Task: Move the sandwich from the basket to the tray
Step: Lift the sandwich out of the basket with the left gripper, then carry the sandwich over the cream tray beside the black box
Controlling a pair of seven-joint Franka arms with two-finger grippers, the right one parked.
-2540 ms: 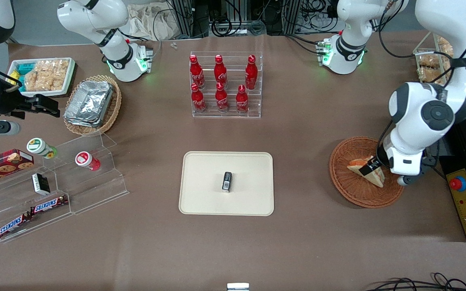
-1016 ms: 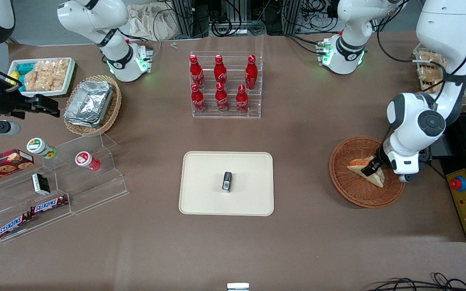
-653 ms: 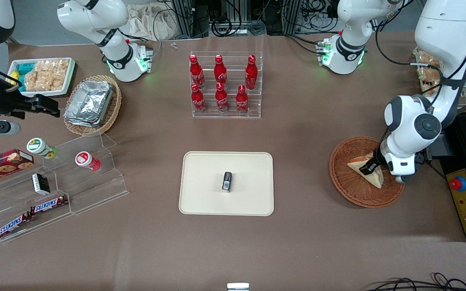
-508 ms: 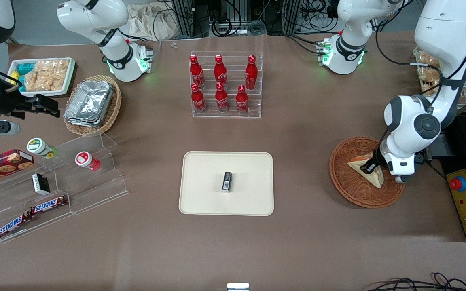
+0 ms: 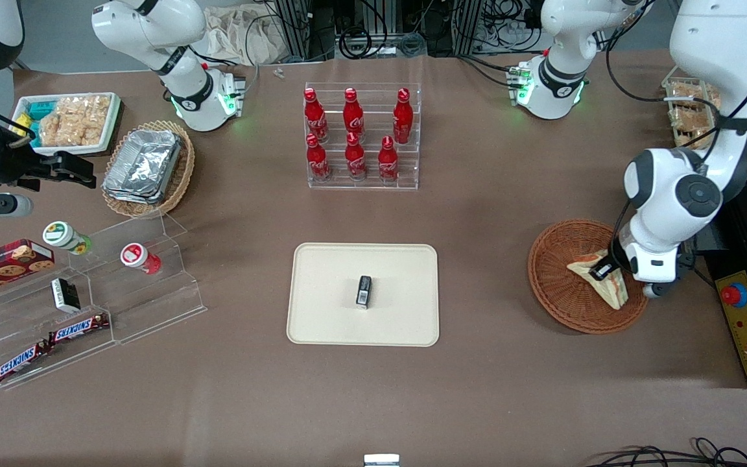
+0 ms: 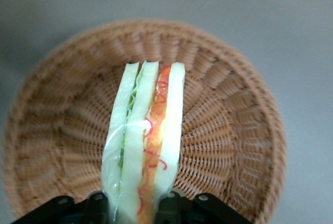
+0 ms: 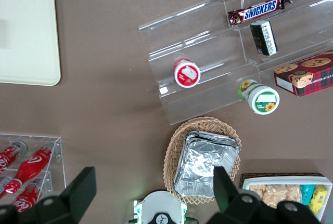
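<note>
The sandwich (image 5: 597, 277), a pale bread wedge with orange and green filling, is over the reddish-brown wicker basket (image 5: 558, 295) at the working arm's end of the table. My left gripper (image 5: 602, 271) is shut on it. In the left wrist view the sandwich (image 6: 145, 141) stands on edge between my fingers (image 6: 98, 206), above the basket (image 6: 234, 130). The cream tray (image 5: 328, 305) lies mid-table toward the parked arm's end from the basket, with a small black box (image 5: 364, 290) on it.
A clear rack of red bottles (image 5: 360, 139) stands farther from the camera than the tray. A tan basket with foil containers (image 5: 150, 167), a snack tray (image 5: 69, 120) and a clear stepped stand (image 5: 88, 298) with snacks lie toward the parked arm's end. A control box (image 5: 746, 324) is beside the basket.
My gripper has stayed shut on the sandwich, shifted a little toward the working arm's end and turned it, so the wedge now points differently over the basket.
</note>
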